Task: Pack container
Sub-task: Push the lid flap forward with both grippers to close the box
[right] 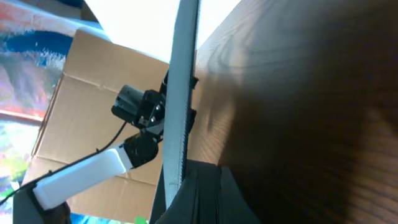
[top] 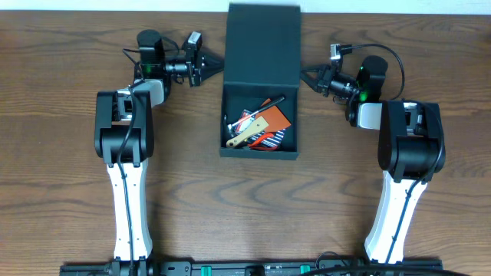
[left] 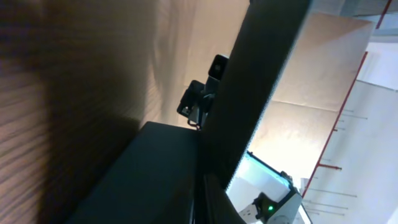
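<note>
The dark teal container [top: 259,150] stands open at the table's middle, its flap lid [top: 263,42] swung back behind it. Inside lie an orange card [top: 276,116], a wooden-handled tool [top: 249,136] and other small items. My left gripper [top: 215,67] is rolled on its side and shut at the lid's left edge; in the left wrist view its fingers [left: 205,202] meet the dark lid [left: 249,93] above the container's wall [left: 143,180]. My right gripper [top: 305,77] is shut at the lid's right edge; in the right wrist view its fingers [right: 202,193] touch the lid's pale edge [right: 181,93].
The brown wooden table [top: 69,192] runs around the container. The arm bases stand at the near left [top: 123,138] and near right [top: 410,142]. Cardboard sheets stand beyond the table's left and right sides.
</note>
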Action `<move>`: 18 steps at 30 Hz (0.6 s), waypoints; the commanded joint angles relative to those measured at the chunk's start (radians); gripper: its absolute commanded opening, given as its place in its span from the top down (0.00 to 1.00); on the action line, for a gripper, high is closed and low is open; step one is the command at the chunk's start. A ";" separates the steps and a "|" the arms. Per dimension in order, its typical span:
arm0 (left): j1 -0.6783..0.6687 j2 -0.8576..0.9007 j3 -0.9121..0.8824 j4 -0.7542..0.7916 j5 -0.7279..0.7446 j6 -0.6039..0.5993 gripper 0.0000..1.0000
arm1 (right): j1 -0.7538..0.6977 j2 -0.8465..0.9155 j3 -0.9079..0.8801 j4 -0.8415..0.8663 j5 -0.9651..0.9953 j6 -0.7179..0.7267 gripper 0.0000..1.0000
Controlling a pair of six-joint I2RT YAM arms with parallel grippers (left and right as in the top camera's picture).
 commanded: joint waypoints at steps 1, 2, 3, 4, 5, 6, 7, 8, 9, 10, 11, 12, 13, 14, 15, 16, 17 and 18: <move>0.001 0.015 0.016 0.018 0.025 -0.080 0.94 | 0.011 0.008 0.004 0.023 -0.073 0.007 0.99; 0.001 0.015 0.016 0.018 0.024 -0.080 0.94 | 0.011 0.008 0.004 0.034 -0.082 0.008 0.99; 0.001 0.015 0.016 0.018 0.025 -0.080 0.94 | 0.011 0.008 0.004 0.043 -0.090 0.014 0.99; 0.000 0.015 0.016 0.018 0.024 -0.080 0.94 | 0.011 0.008 0.004 0.044 -0.093 0.015 0.99; 0.000 0.015 0.016 0.018 0.025 -0.080 0.94 | 0.011 0.008 0.004 0.044 -0.096 0.016 0.99; -0.002 0.015 0.016 0.019 0.025 -0.080 0.94 | 0.011 0.008 0.004 0.044 -0.100 0.016 0.99; -0.002 0.015 0.016 0.026 0.025 -0.081 0.94 | 0.011 0.008 0.004 0.044 -0.105 0.016 0.99; -0.004 0.015 0.016 0.031 0.025 -0.081 0.94 | 0.011 0.008 0.004 0.044 -0.112 0.016 0.99; -0.005 0.015 0.016 0.032 0.025 -0.081 0.94 | 0.011 0.008 0.004 0.045 -0.120 0.016 0.99; -0.007 0.015 0.016 0.032 0.025 -0.081 0.94 | 0.011 0.008 0.004 0.048 -0.130 0.016 0.99; -0.008 0.015 0.016 0.032 0.025 -0.081 0.94 | 0.011 0.008 0.005 0.049 -0.142 0.016 0.99; -0.009 0.015 0.016 0.036 0.025 -0.081 0.94 | 0.011 0.008 0.005 0.054 -0.153 0.016 0.99; -0.010 0.015 0.016 0.040 0.025 -0.081 0.94 | 0.011 0.008 0.005 0.063 -0.161 0.018 0.99; -0.011 0.015 0.016 0.047 0.025 -0.082 0.94 | 0.011 0.008 0.005 0.072 -0.169 0.018 0.99; -0.011 0.015 0.016 0.058 0.025 -0.087 0.94 | 0.011 0.008 0.005 0.079 -0.173 0.019 0.99; -0.011 0.015 0.016 0.076 0.025 -0.105 0.94 | 0.011 0.008 0.005 0.087 -0.175 0.026 0.99; -0.011 0.015 0.016 0.093 0.025 -0.121 0.94 | 0.011 0.008 0.005 0.090 -0.175 0.030 0.99; -0.011 0.015 0.016 0.115 0.025 -0.136 0.94 | 0.011 0.008 0.005 0.092 -0.175 0.033 0.99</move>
